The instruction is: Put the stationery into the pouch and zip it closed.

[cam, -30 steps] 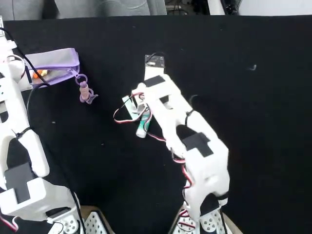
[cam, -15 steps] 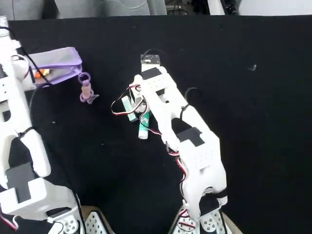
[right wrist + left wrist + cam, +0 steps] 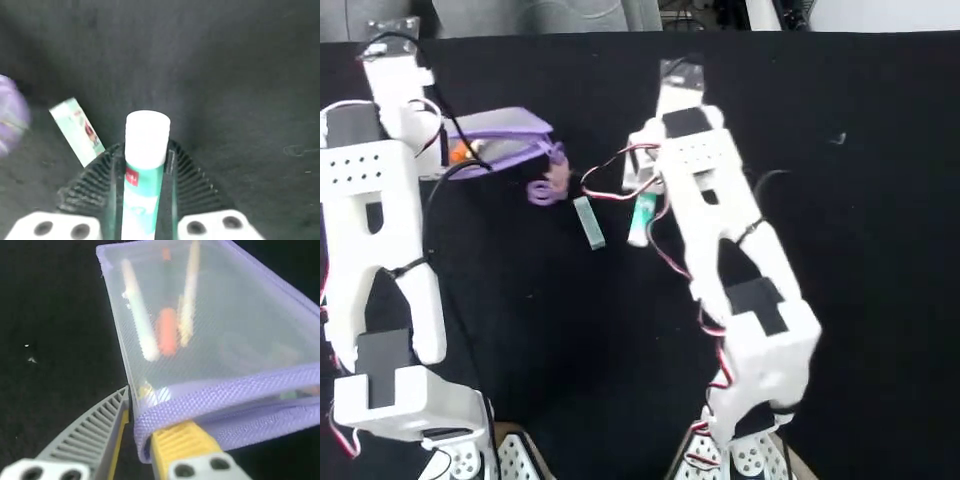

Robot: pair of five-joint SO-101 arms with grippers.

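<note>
A purple mesh pouch (image 3: 498,139) hangs off the table at the back left, its mouth edge pinched by my left gripper (image 3: 460,152). Close up, the pouch (image 3: 210,335) holds an orange item and pale sticks, and my left gripper (image 3: 137,427) is shut on its purple rim. A purple zip pull (image 3: 548,181) dangles from the pouch's end. My right gripper (image 3: 642,205) is shut on a green-and-white glue stick (image 3: 641,218); the glue stick (image 3: 145,165) stands between the fingers, white cap outward. A small green flat pack (image 3: 588,222) lies on the table, and this pack (image 3: 77,131) is beside the gripper.
The table (image 3: 860,200) is covered in black cloth, with open room on its right half. The white bases of both arms stand at the front edge. A wrist camera board (image 3: 680,72) tops the right arm.
My right gripper lifted the glue stick and carried it right and back, leaving the flat pack on the table. My left gripper carried the pouch right, toward the middle.
</note>
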